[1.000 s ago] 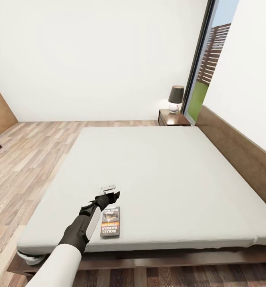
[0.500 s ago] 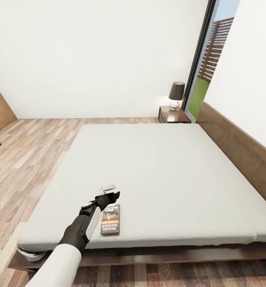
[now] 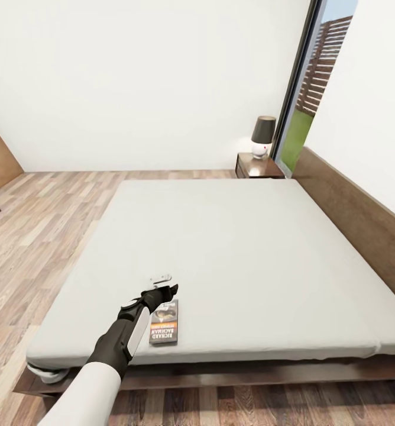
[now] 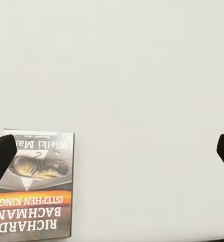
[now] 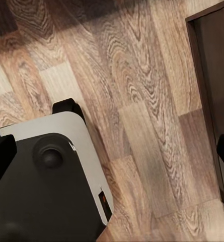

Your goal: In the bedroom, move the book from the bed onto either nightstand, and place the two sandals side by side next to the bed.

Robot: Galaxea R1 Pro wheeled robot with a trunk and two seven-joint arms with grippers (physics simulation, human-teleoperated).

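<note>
Now we hover our left gripper (image 3: 162, 288), jaws spread wide and empty, just beside the book (image 3: 164, 321) lying flat near the bed's (image 3: 251, 248) near side edge, needing to shift over it before grasping.

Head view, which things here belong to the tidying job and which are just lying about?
Belongs to the job:
- book, lying flat near the bed's near side edge
- bed
- nightstand at the far corner
- left end effector, open above the mattress beside the book

Just there:
- lamp on the nightstand
- window
</note>
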